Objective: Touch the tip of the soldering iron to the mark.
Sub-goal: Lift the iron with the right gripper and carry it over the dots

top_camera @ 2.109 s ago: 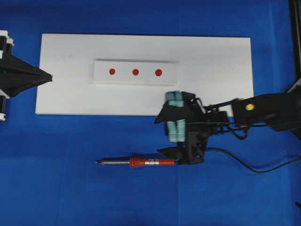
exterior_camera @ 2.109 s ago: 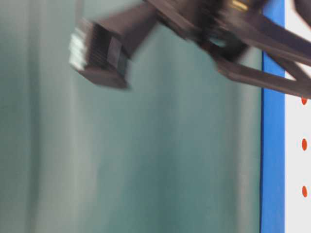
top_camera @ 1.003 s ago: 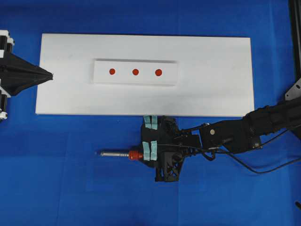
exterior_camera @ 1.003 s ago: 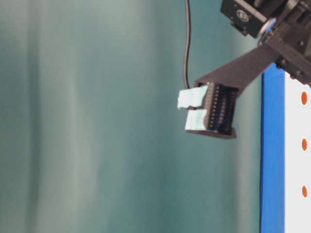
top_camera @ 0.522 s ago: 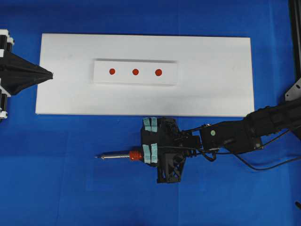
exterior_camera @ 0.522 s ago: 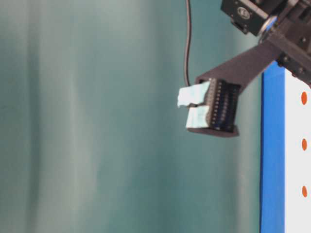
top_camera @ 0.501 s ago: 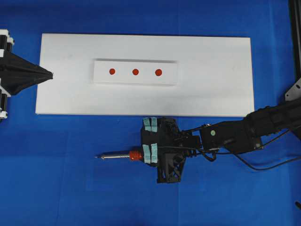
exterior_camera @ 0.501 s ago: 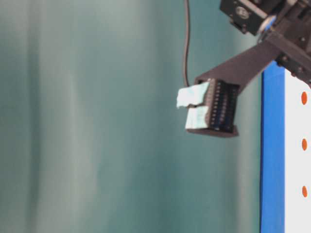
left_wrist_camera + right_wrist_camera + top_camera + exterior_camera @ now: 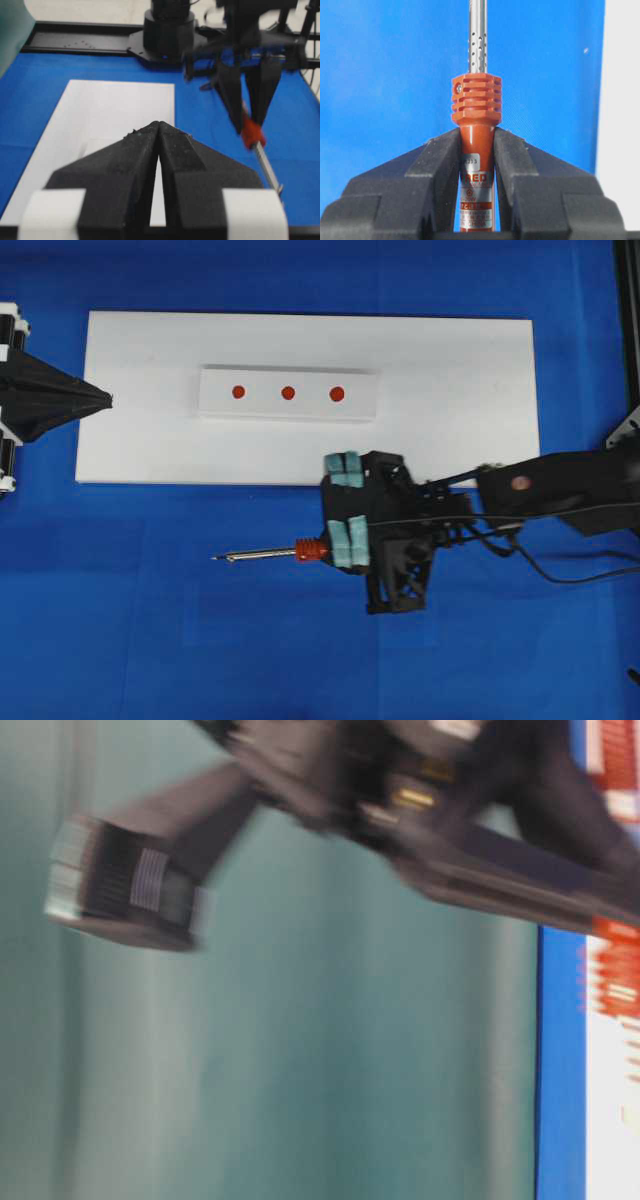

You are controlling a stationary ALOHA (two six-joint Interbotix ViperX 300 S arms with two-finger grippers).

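Overhead: right tool (image 9: 349, 510) clamped on the soldering iron (image 9: 270, 554), whose grey shaft juts past the fingertips. The mark (image 9: 288, 393), on a white block (image 9: 288, 394) on a white board (image 9: 450, 410), lies well apart from the iron tip; blue surface (image 9: 150, 640) between. Left tool (image 9: 70, 398) shut, empty.

Table-level: motion blur; right tool hard to make out.

Left wrist: matte black fingers (image 9: 135, 165) pressed together.

Right wrist: ribbed orange collar, perforated metal shaft; tip cut off.

I work at a lab test bench. A blue mat (image 9: 150, 640) fills the frame, a white board (image 9: 450, 440) upper centre. Black arm mounts (image 9: 167, 35) line the wrist view's top edge.
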